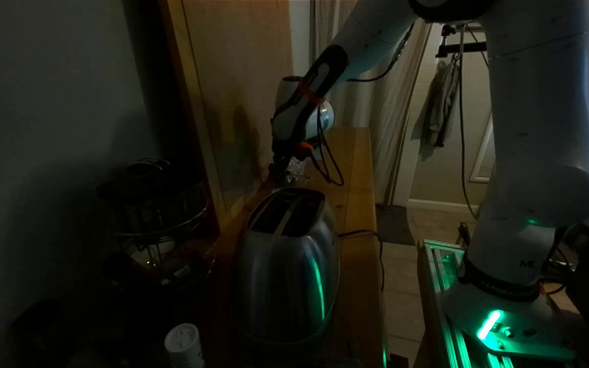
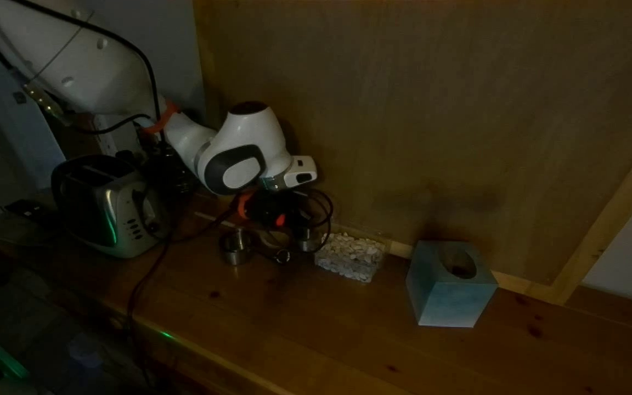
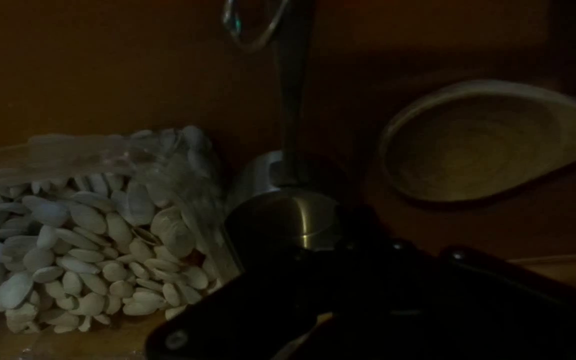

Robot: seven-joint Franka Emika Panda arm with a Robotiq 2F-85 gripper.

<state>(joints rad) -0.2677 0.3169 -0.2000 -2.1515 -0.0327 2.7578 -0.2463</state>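
Dim light lies over a wooden counter (image 2: 321,340), its boards knotted and orange-brown. Just above it, my gripper (image 3: 325,249) has its fingers drawn together at the near rim of a metal cup (image 3: 288,215); in this dark I cannot tell whether they pinch that rim. The cup is round and shiny inside, its flat handle pointing away from my fingers. Two neighbours hem it in: a pack of seeds (image 3: 103,240) crowding its side, clear creased plastic over pale flat ovals, and opposite, a wooden spoon (image 3: 468,145) with a broad oval bowl. Farther off stand a second metal cup (image 2: 236,249), short and cylindrical, a pale-blue box (image 2: 450,299) with an oval opening on top, and a toaster (image 1: 289,276), rounded and glossy, with two long slots. Past the counter's end hangs a pleated curtain (image 1: 384,112), and beyond it a cloth garment (image 1: 440,105).
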